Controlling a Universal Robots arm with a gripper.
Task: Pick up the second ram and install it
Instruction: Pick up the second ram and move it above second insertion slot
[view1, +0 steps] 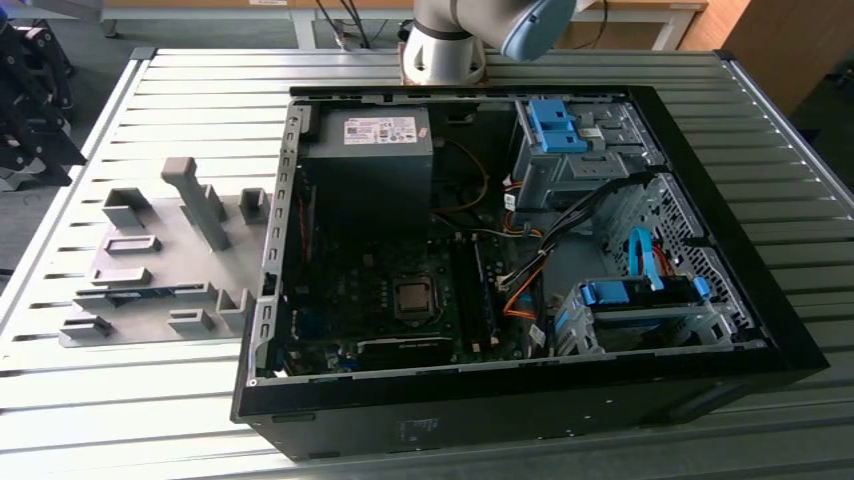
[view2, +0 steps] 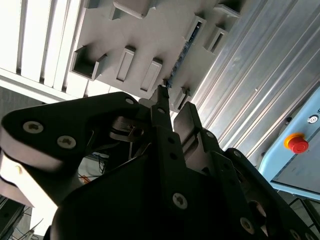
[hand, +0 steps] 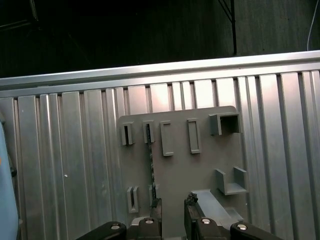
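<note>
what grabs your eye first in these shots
The open black computer case dominates the exterior view, lying on the ribbed metal table with its motherboard exposed. On the exterior view's left sits a grey fixture plate. In the first wrist view the second ram stands on edge in that plate, and the gripper hovers near it, jaws apart and empty.
</note>
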